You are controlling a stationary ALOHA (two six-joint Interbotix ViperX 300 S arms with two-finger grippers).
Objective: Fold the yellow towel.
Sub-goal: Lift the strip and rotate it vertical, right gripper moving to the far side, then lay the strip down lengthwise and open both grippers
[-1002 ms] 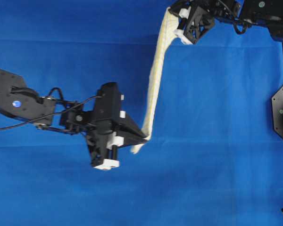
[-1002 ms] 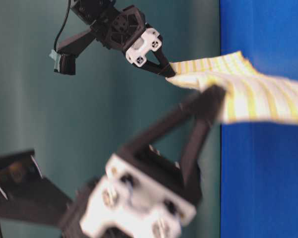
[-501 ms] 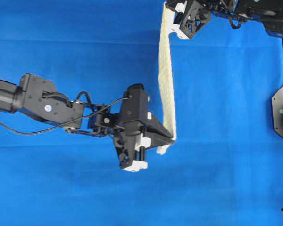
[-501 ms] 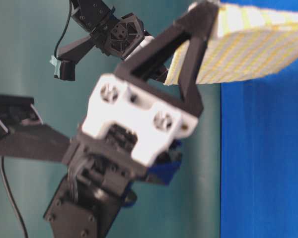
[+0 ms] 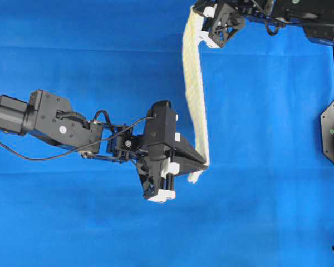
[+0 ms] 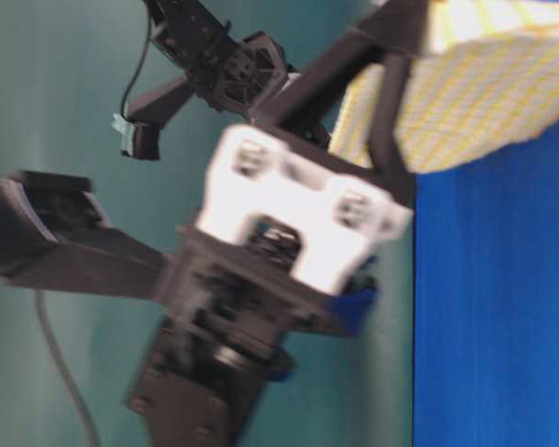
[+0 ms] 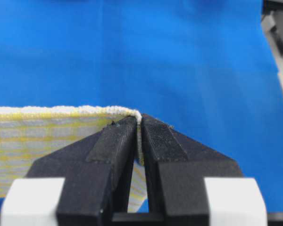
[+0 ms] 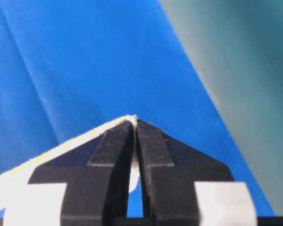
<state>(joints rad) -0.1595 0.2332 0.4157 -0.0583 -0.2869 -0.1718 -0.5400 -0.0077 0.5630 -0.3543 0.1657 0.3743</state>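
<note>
My left gripper is clamped on one corner of the yellow towel, and my right gripper pinches another corner up by the far edge of the blue tablecloth, so the cloth hangs stretched between them as a narrow band above the table's middle. From overhead the towel shows almost edge-on, with its top end cut off by the picture's edge and its width hidden. In the table-level view my left gripper's blurred body covers most of the scene, leaving a striped patch and my other arm visible.
</note>
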